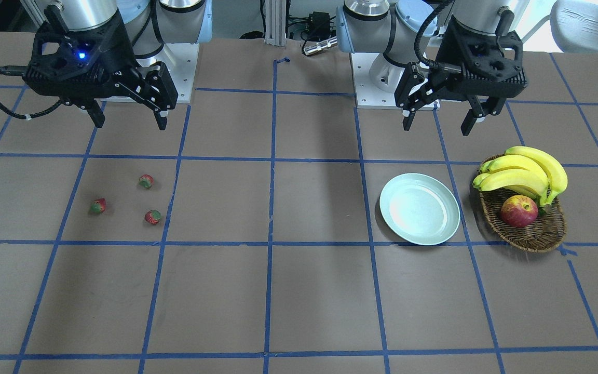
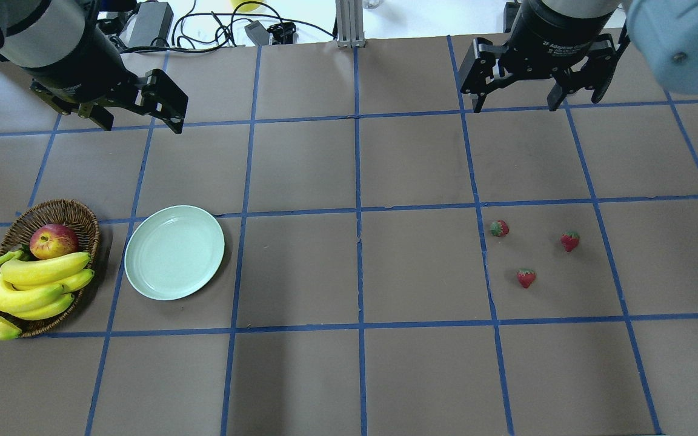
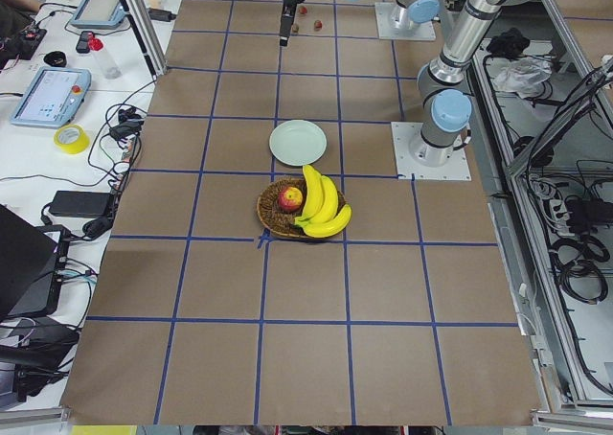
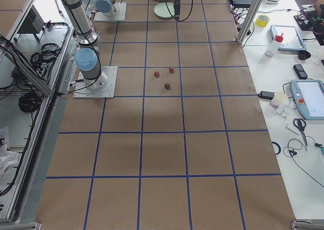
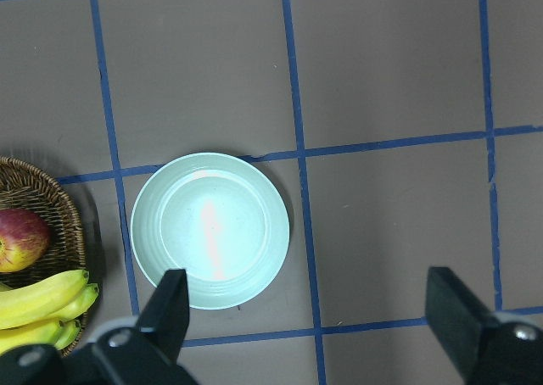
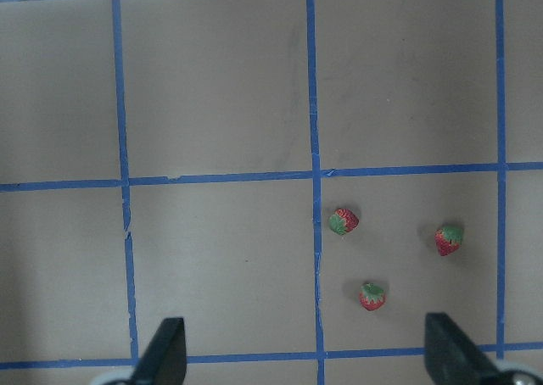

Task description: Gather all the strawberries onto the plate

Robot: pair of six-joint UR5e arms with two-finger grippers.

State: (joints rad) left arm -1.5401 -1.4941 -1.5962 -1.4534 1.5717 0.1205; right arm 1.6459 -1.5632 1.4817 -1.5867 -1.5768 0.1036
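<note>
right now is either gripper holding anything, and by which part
Nothing is held. The left gripper and right gripper are both open and empty; the three strawberries lie on the table.

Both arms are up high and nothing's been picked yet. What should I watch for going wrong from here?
1. The three strawberries are tiny and lie close together. The wide-open right tool may nudge a neighbour away as it comes down.
2. The plate sits far across the table, on the side of the left tool. The carry is long, and a weak pinch may drop a berry.
</note>
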